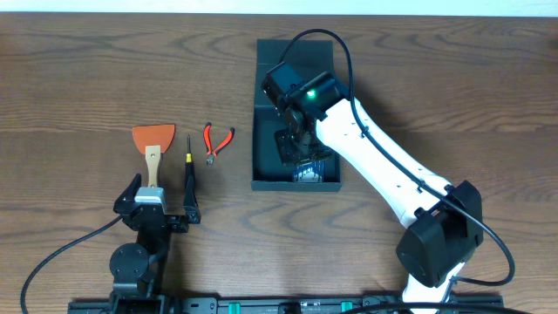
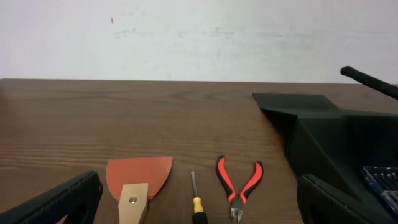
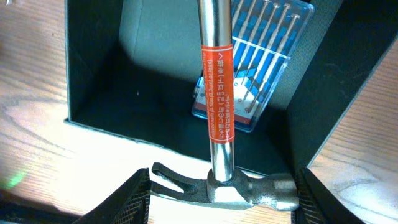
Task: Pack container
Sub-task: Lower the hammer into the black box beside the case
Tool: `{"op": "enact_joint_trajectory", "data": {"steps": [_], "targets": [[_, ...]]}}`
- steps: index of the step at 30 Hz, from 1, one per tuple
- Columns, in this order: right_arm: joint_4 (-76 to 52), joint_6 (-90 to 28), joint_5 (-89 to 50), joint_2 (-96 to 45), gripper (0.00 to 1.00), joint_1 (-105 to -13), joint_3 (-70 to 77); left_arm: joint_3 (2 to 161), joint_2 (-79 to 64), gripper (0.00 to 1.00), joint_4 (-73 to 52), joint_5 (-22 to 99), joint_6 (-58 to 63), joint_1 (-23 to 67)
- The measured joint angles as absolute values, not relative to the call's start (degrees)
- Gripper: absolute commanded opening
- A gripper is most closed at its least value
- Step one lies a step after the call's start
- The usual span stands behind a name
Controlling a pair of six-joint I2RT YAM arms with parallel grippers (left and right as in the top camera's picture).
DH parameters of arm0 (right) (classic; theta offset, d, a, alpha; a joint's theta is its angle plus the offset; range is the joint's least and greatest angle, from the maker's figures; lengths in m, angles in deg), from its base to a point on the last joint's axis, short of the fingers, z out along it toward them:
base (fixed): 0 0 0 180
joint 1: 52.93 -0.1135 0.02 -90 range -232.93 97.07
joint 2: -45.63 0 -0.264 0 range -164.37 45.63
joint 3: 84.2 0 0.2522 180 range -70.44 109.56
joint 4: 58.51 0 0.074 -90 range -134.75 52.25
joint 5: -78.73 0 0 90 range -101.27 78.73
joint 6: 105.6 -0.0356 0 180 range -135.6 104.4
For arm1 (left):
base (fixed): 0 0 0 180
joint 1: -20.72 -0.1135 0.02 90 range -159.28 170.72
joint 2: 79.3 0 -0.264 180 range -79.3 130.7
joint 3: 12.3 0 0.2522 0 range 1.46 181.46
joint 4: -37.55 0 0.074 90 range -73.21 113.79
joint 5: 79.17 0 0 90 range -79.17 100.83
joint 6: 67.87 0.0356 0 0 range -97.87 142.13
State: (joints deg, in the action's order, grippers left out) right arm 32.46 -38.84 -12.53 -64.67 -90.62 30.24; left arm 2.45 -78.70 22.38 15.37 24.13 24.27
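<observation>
The container (image 1: 262, 105), a dark teal-green box with its lid flap (image 1: 297, 52) folded back, sits at the table's centre. My right gripper (image 1: 302, 146) hangs over its near end, shut on a steel claw hammer (image 3: 245, 188) by the head: the claw presses one finger, the face the other. The chrome shaft with an orange label (image 3: 219, 93) slants up over the container (image 3: 99, 62). At the left front, my left gripper (image 1: 163, 197) stands open and holds nothing.
A blue case of silvery bits (image 3: 252, 74) lies inside the container. Left of the box lie an orange scraper with a wooden handle (image 1: 153, 141), a yellow-and-black screwdriver (image 1: 190, 167) and red-handled pliers (image 1: 216, 142), all just ahead of the left gripper (image 2: 199, 208).
</observation>
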Motion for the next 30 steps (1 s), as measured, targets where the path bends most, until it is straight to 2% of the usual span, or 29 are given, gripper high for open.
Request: {"op": "enact_joint_trajectory", "data": {"steps": [13,21,30], "targets": [[32.83,-27.54,-12.11,-64.6,0.01,-90.62,27.01,2.45,-78.7,0.98,22.38,15.37,24.13,24.27],[27.65,-26.15,-12.11,-64.6,0.01,-90.25,17.33,2.45,-78.72,0.98,22.38,15.37,24.13,24.27],[25.64,-25.73,-13.31,-64.47,0.01,-89.0,16.56,2.45,-78.72,0.98,22.38,15.37,24.13,24.27]]}}
